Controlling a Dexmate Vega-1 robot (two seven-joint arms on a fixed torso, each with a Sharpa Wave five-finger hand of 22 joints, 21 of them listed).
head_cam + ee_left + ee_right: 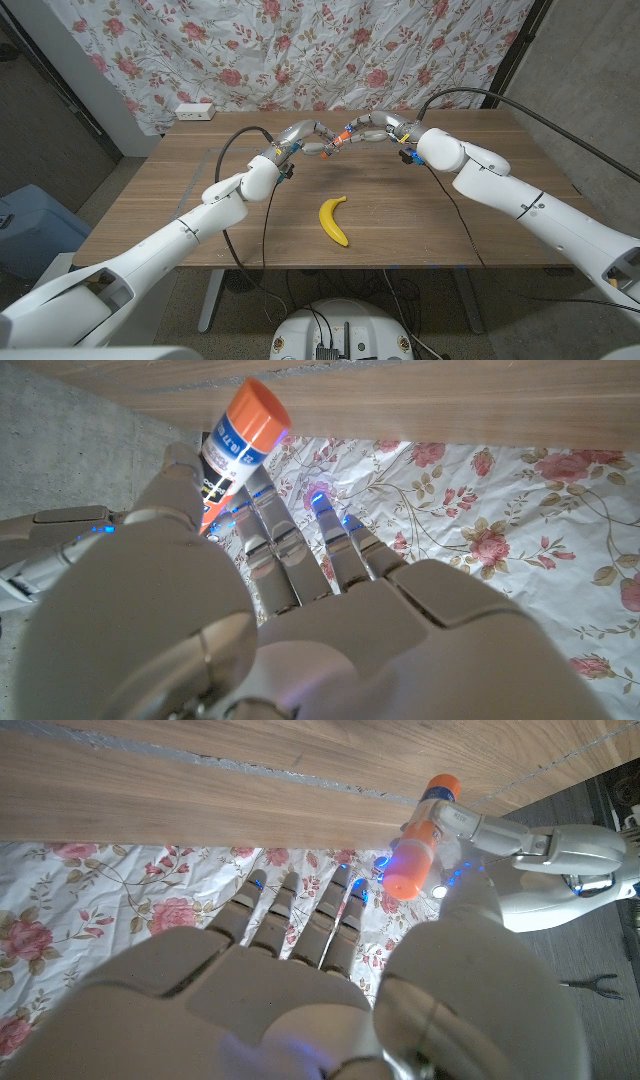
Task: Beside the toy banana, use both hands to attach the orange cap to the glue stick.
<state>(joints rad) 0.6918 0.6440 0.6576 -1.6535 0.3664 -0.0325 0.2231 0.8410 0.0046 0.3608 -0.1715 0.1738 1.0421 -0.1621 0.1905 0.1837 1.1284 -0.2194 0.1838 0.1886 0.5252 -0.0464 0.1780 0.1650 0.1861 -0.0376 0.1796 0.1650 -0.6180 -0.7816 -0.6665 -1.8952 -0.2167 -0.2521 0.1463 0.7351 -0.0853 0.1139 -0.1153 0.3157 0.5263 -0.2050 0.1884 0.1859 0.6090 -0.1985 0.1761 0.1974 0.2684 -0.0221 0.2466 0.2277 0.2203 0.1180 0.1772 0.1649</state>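
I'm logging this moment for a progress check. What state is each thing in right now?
glue stick: lifted above the table, held by the left hand.
orange cap: on the end of the glue stick; whether fully seated cannot be told.
left hand: raised, holds the glue stick.
right hand: raised, part open by the glue stick.
toy banana: lies on the table, untouched.

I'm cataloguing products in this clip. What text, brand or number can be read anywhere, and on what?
Glue stick label, held by the left hand: dark print on white, cut off and blurred; "0.77" reads in white on blue.
Glue stick in the right wrist view: label too small to read.
Toy banana: no text.
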